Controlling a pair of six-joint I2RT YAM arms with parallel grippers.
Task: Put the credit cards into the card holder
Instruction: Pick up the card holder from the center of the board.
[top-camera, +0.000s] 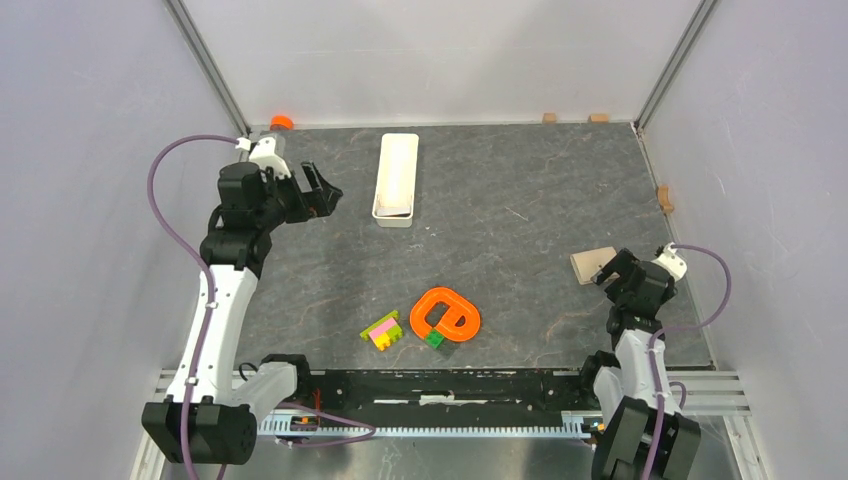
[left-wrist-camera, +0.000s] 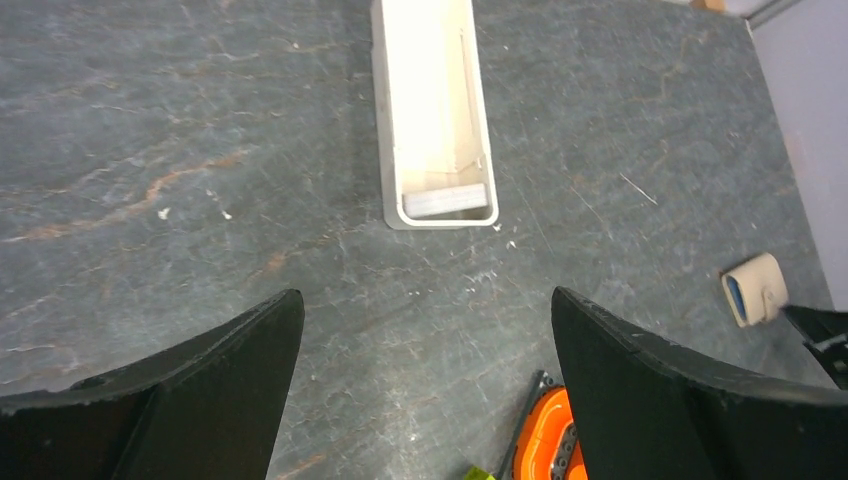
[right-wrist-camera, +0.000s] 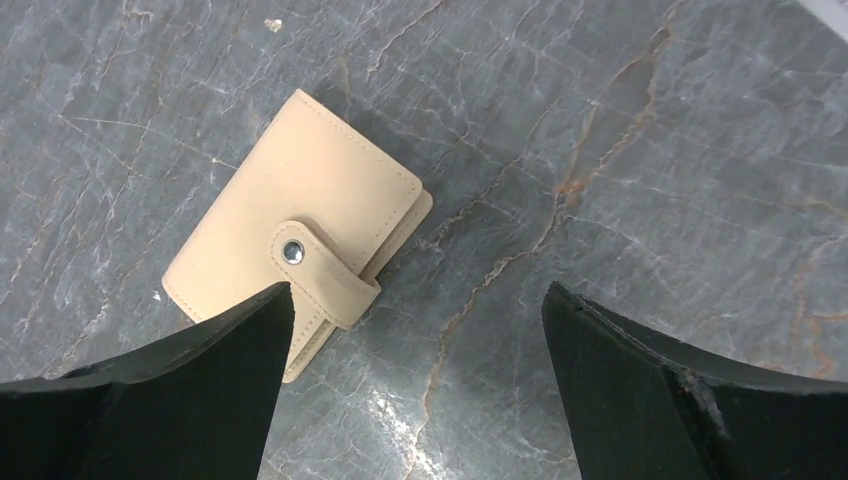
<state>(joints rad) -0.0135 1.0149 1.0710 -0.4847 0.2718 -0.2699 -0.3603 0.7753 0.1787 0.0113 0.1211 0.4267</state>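
Right gripper (right-wrist-camera: 418, 300) with jaws wide apart, clamped on nothing; beige card holder (right-wrist-camera: 300, 220) flat on the grey table (right-wrist-camera: 650, 150) just ahead of its left finger, closed, clasp tab snapped over the edge. Left gripper (left-wrist-camera: 428, 300) likewise spread and empty, raised over the table; white tray (left-wrist-camera: 381, 120) straight ahead of it, card holder well off to its right
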